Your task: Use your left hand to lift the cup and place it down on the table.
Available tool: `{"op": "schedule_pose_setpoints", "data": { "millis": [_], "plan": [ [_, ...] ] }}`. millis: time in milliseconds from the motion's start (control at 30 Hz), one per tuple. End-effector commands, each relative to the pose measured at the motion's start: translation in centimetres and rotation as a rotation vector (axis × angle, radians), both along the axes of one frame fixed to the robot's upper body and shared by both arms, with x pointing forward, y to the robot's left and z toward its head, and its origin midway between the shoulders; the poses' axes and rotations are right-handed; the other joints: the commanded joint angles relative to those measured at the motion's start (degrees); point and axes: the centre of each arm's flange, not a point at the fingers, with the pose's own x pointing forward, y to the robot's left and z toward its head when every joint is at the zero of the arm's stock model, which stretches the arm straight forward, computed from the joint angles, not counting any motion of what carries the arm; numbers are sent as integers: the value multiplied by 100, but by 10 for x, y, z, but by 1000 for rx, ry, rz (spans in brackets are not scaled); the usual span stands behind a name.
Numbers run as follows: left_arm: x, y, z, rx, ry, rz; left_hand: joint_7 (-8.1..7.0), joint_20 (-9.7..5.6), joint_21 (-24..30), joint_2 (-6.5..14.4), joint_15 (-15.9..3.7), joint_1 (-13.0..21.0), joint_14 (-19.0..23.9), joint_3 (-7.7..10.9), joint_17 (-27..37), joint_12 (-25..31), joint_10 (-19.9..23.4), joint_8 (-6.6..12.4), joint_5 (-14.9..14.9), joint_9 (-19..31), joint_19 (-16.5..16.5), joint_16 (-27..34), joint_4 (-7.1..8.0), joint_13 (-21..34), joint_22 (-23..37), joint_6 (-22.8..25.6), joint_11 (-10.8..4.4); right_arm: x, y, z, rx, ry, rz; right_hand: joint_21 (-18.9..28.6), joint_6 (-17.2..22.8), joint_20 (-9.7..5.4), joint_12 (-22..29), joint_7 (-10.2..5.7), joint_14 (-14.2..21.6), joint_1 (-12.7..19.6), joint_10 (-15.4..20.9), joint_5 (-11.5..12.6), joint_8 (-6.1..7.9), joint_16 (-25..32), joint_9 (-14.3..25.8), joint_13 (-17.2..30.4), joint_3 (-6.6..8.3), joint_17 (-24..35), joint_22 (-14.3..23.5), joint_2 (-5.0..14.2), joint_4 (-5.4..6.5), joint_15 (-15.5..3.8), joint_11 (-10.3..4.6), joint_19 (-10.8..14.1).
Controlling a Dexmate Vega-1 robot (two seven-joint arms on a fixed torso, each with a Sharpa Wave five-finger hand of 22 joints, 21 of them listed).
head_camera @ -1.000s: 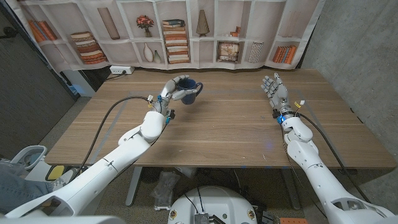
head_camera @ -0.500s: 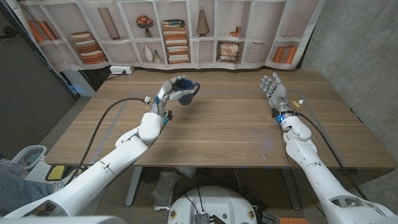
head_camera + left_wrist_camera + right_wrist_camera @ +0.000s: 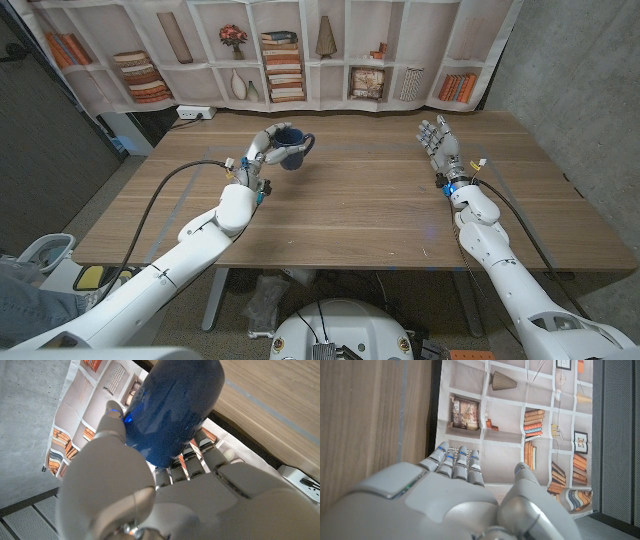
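We are holding the dark blue glazed cup with a side handle point(image 3: 290, 148) in our left hand point(image 3: 264, 146), fingers wrapped around its body; in the left wrist view the cup's blue wall point(image 3: 172, 405) is sitting between the thumb and the other fingers. In the head view the cup is hanging over the far left part of the light wooden table point(image 3: 350, 215), handle pointing towards the table's middle. Compared with a second ago, we are carrying it further towards our left; the cup and hand are drifting steadily across the three head pictures, while the table and backdrop are holding their place. The cup is clear of the wood. We judge the lift done and the carry under way; the setting down is outstanding. Our right hand point(image 3: 439, 143) is staying where it was at the far right of the table, fingers spread and holding nothing. The printed bookshelf backdrop point(image 3: 300, 50) is hanging behind the table.
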Motion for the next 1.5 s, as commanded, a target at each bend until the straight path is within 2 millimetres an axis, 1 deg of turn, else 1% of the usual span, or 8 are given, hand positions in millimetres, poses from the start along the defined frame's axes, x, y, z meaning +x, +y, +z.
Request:
{"op": "schedule_pose_setpoints", "data": {
  "millis": [33, 300, 700, 1200, 1267, 1333, 1367, 1500],
  "plan": [
    [-2, 12, -1, -28, -3, 8, -1, 26, -10, 701, -295, 571, 44, 382, 9, -3, 494, -21, 39, 16, -8, -11, 355, 22, 23, 58, -428, -1, 1, -2, -11, 7, -3, -39, 73, -173, -10, 11, 39, 10, 44, -8, -14, -15, 33, 31, 1, 18, 14, 58, -36, 10, -17, 65],
    [-2, 17, -1, -34, -5, 14, -6, 26, -13, 703, -309, 568, 56, 387, 9, -2, 515, -28, 38, 17, -5, -9, 356, 26, 23, 61, -421, -2, 2, -2, -7, 7, -6, -53, 69, -173, -11, 6, 45, 10, 46, -9, -17, -15, 33, 31, 0, 18, 15, 60, -39, 9, -14, 71],
    [-1, 30, -1, -49, 1, 42, -26, 18, -21, 700, -324, 561, 70, 389, 9, -5, 538, -23, 36, 19, -10, -8, 357, 32, 23, 103, -460, -2, 3, -1, -6, 5, -8, -71, 80, -170, -10, 11, 45, 14, 58, -9, -14, -19, 33, 31, 1, 17, 16, 65, -45, 13, -20, 84],
    [1, 47, -1, -80, 5, 62, -30, 19, -23, 707, -331, 558, 100, 399, 9, -8, 563, -28, 36, 21, 4, -2, 359, 40, 24, 127, -453, 1, 7, 4, -9, 2, -6, -86, 93, -168, 1, 11, 124, 13, 98, -10, -12, 7, 34, 31, 0, 19, 17, 74, -50, 2, -28, 125],
    [1, 49, 0, -85, 8, 66, -26, 17, -21, 708, -336, 557, 106, 400, 9, -4, 579, -27, 35, 21, 11, -1, 360, 42, 25, 136, -432, 2, 8, 4, -9, 3, -6, -89, 92, -169, 1, 10, 115, 15, 101, -10, -13, 2, 34, 31, 1, 19, 17, 76, -52, 4, -31, 128],
    [2, 51, 0, -86, 9, 69, -29, 13, -22, 707, -347, 557, 112, 402, 9, 0, 596, -26, 35, 21, 11, 0, 359, 43, 25, 144, -465, 3, 8, 5, -10, 3, -7, -91, 93, -166, 2, 9, 117, 17, 104, -10, -12, 2, 34, 31, 2, 19, 17, 78, -52, 2, -33, 129],
    [2, 52, 0, -87, 9, 71, -24, 16, -23, 707, -347, 557, 113, 402, 9, -2, 595, -26, 35, 21, 10, 0, 359, 44, 25, 147, -462, 3, 8, 5, -7, 5, -7, -93, 94, -169, 3, 10, 117, 18, 106, -10, -12, 1, 34, 31, 3, 19, 17, 80, -53, 1, -17, 130],
    [4, 55, 0, -93, 12, 77, -45, 13, -24, 702, -351, 556, 118, 402, 8, -6, 596, -27, 35, 22, 11, -1, 357, 46, 25, 156, -462, 5, 9, 6, -10, 6, -7, -101, 100, -168, 3, 7, 116, 19, 111, -11, -11, -1, 34, 31, 5, 19, 17, 85, -55, 3, -30, 133]
  ]
}}
